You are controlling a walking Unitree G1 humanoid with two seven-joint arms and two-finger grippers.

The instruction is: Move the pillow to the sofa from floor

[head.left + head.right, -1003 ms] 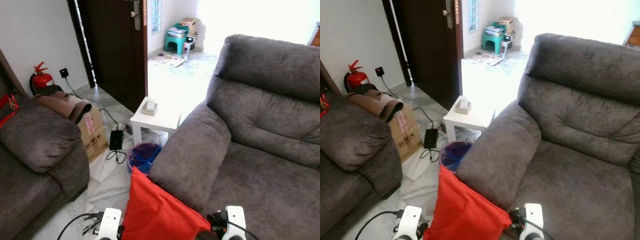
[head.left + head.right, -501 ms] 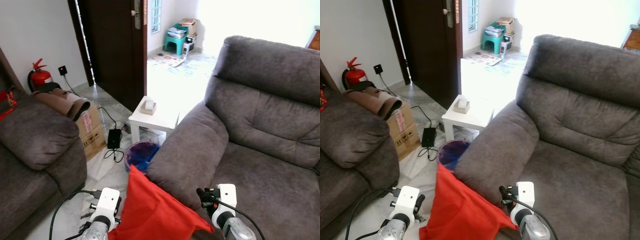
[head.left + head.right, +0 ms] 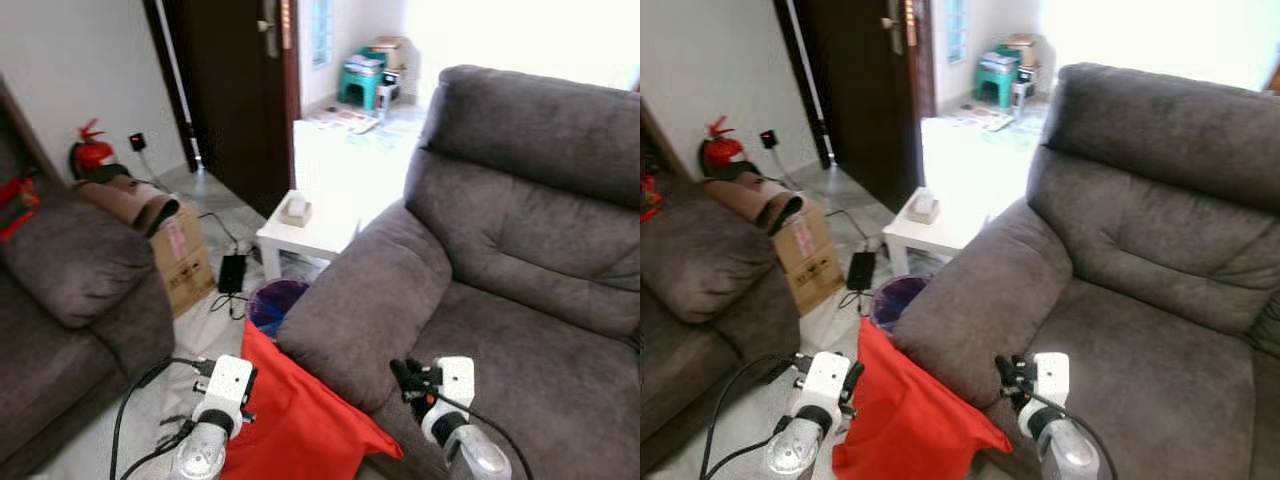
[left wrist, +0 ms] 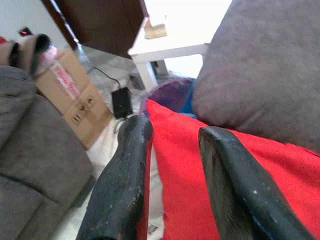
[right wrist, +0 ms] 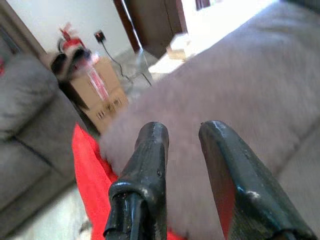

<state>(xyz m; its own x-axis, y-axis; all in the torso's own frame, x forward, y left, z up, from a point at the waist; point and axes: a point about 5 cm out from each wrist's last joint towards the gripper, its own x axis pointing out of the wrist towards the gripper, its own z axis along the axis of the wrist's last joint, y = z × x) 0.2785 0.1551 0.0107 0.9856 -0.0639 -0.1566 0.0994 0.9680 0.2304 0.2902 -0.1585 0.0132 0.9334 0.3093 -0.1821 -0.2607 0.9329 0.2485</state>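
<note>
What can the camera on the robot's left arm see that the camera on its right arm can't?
The left wrist view alone shows a black power adapter on the floor and the purple bin. The right wrist view alone shows the red fire extinguisher. Both show the red pillow pressed against the grey sofa armrest, the cardboard box, and that arm's own two black fingers, slightly parted: left hand over the pillow's edge, right hand before the armrest.
</note>
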